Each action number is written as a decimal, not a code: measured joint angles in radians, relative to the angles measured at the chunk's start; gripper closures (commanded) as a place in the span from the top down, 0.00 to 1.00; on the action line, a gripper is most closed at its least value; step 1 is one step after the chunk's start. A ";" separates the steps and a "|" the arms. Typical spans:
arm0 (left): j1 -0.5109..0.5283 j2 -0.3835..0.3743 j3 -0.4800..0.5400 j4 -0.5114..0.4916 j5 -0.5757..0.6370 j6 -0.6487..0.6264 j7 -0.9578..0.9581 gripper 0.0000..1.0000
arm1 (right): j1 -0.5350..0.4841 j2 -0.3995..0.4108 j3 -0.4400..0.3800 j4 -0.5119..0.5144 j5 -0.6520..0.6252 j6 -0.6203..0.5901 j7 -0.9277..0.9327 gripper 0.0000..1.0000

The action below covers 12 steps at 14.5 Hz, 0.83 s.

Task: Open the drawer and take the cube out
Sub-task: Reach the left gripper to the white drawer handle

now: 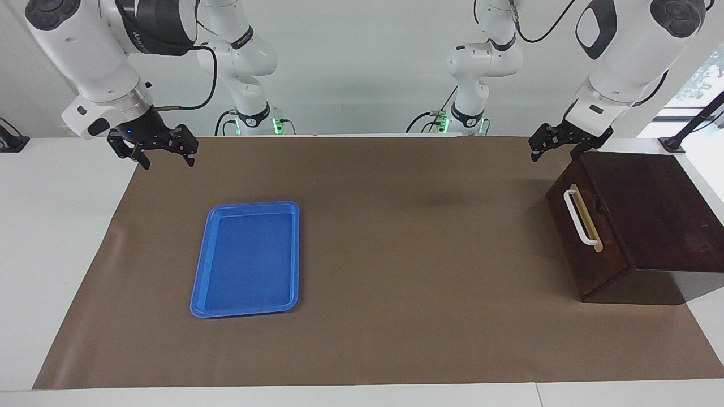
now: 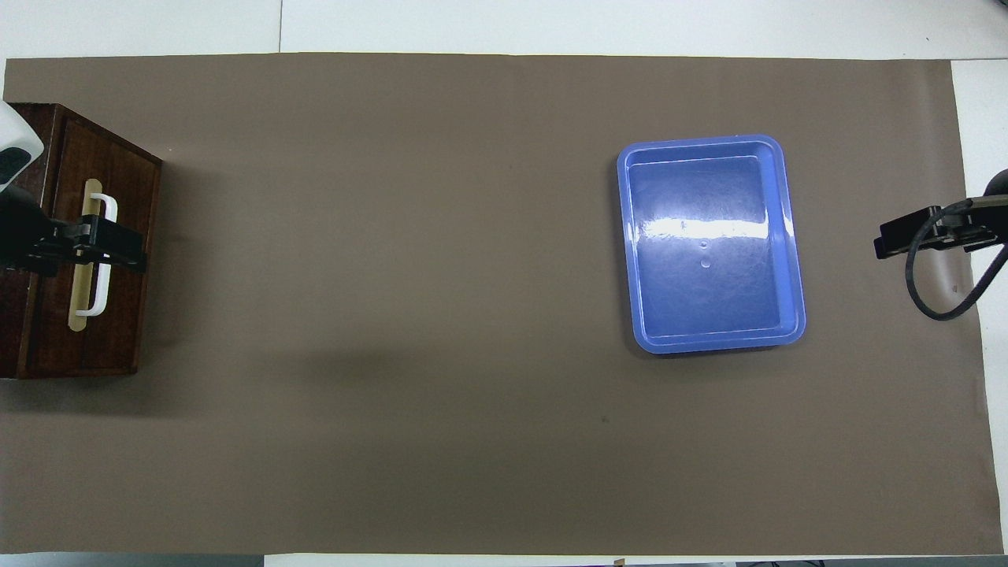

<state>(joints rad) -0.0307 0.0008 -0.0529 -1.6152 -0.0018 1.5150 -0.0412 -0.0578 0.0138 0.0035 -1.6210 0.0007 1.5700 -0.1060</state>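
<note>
The dark brown wooden box stands at the left arm's end of the table. Its drawer [image 1: 591, 257] is shut, with the white bar handle [image 1: 579, 217] on a tan strip facing the table's middle. The drawer front [image 2: 126, 177] and handle [image 2: 101, 295] also show in the overhead view. The cube is out of view. My left gripper [image 1: 556, 154] is open and empty, raised above the box's drawer front. In the overhead view my left gripper [image 2: 106, 250] covers the handle's middle. My right gripper [image 1: 166, 160] is open and empty, waiting raised at the right arm's end; it also shows in the overhead view [image 2: 894, 240].
An empty blue plastic tray [image 1: 254, 207] lies on the brown mat toward the right arm's end, also in the overhead view [image 2: 701, 142]. The brown mat [image 1: 424, 254] covers most of the white table.
</note>
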 measured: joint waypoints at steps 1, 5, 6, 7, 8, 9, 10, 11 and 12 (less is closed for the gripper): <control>0.000 0.000 0.000 0.000 0.000 0.000 0.000 1.00 | 0.000 0.000 0.000 0.000 0.000 0.000 0.000 1.00; 0.000 0.000 0.000 0.000 0.000 0.016 0.001 1.00 | 0.000 0.000 0.000 0.000 0.000 0.000 0.000 1.00; 0.000 0.000 -0.001 -0.002 0.006 0.037 0.001 1.00 | 0.000 0.000 0.000 0.000 0.000 0.000 0.000 1.00; 0.000 0.000 -0.004 -0.011 0.027 0.070 0.002 1.00 | 0.000 0.000 0.000 0.000 0.000 0.000 0.000 1.00; -0.001 0.001 -0.007 -0.028 0.061 0.108 0.003 1.00 | 0.000 0.000 0.000 0.000 0.000 0.000 0.000 1.00; -0.003 0.001 -0.011 -0.055 0.090 0.148 0.004 1.00 | 0.000 0.000 0.000 0.000 0.000 0.000 0.000 1.00; -0.007 0.002 -0.016 -0.090 0.117 0.193 0.004 1.00 | 0.000 0.000 0.000 0.000 0.000 0.000 0.000 1.00; -0.014 0.004 -0.020 -0.127 0.150 0.238 0.004 1.00 | 0.000 0.000 0.000 0.000 0.000 0.000 0.000 1.00; -0.023 0.007 -0.023 -0.163 0.190 0.284 0.004 1.00 | 0.000 0.000 0.000 0.000 0.000 0.000 0.000 1.00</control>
<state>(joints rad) -0.0540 0.0074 -0.0759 -1.7779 0.1880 1.7986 -0.0371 -0.0579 0.0138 0.0035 -1.6210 0.0007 1.5700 -0.1060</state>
